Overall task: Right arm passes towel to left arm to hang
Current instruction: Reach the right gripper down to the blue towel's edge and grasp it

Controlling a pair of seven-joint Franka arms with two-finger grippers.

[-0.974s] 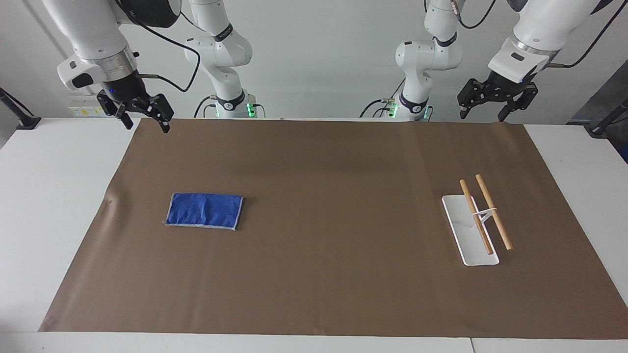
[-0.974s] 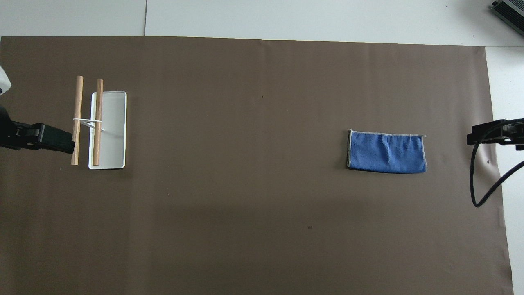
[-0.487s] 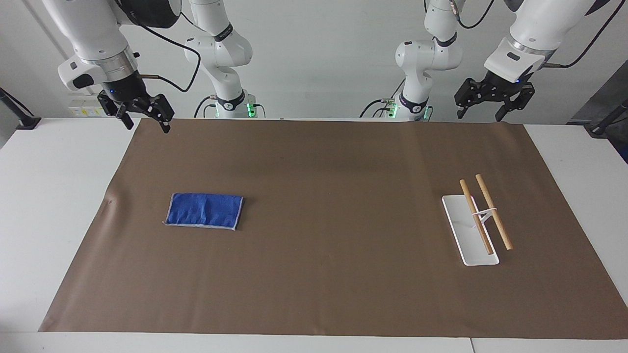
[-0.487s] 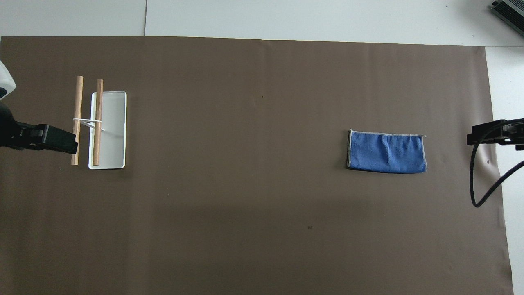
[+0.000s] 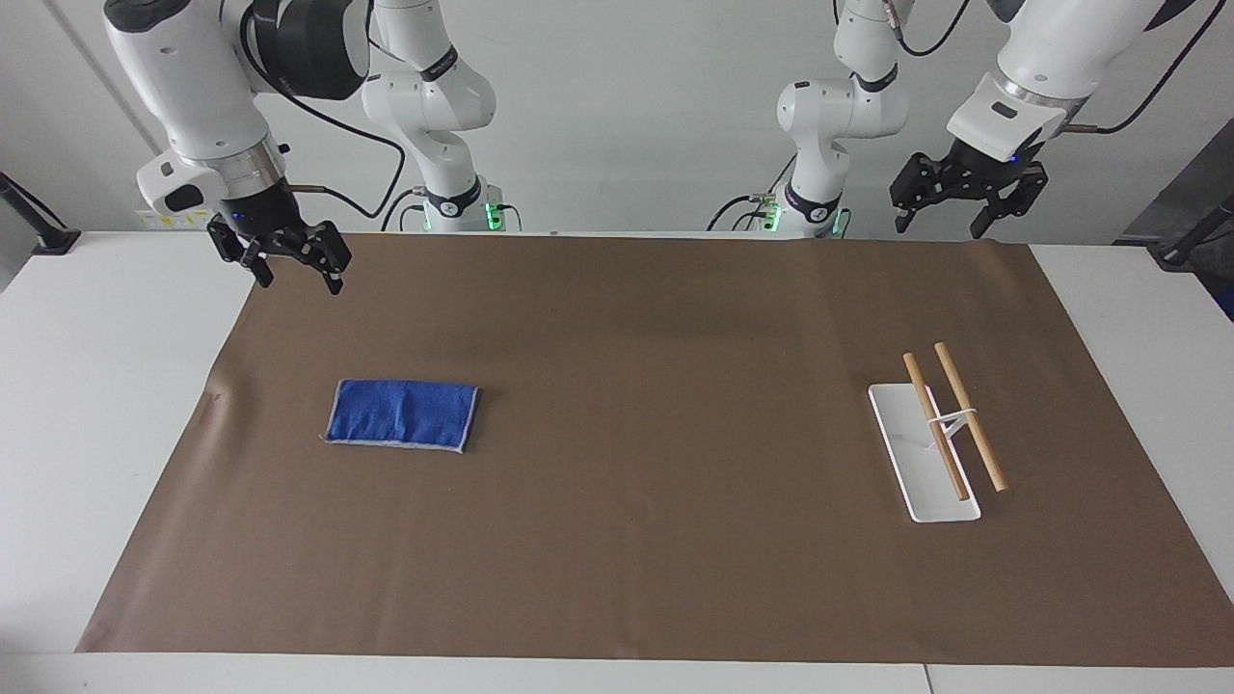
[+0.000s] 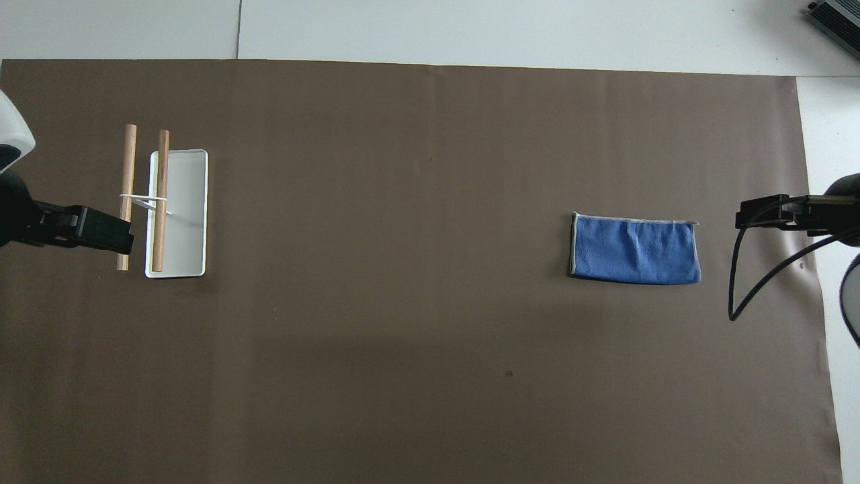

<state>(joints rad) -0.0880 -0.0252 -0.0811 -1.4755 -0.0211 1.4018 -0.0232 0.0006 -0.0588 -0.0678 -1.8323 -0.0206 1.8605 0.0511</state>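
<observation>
Two grippers empty, jaws apart | right gripper [image 5: 294, 262] over mat [image 5: 656, 318] edge near the towel, placed for pickup | towel [image 5: 402, 413] flat toward right arm's bench end | left gripper [image 5: 966, 196] waits near rack [image 5: 940, 434] for hanging

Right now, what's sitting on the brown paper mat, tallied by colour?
Blue: 1, the folded blue terry towel
White: 1, the flat white rectangular rack base
Wood-coloured: 2, the round wooden hanging rods
Total: 4
</observation>
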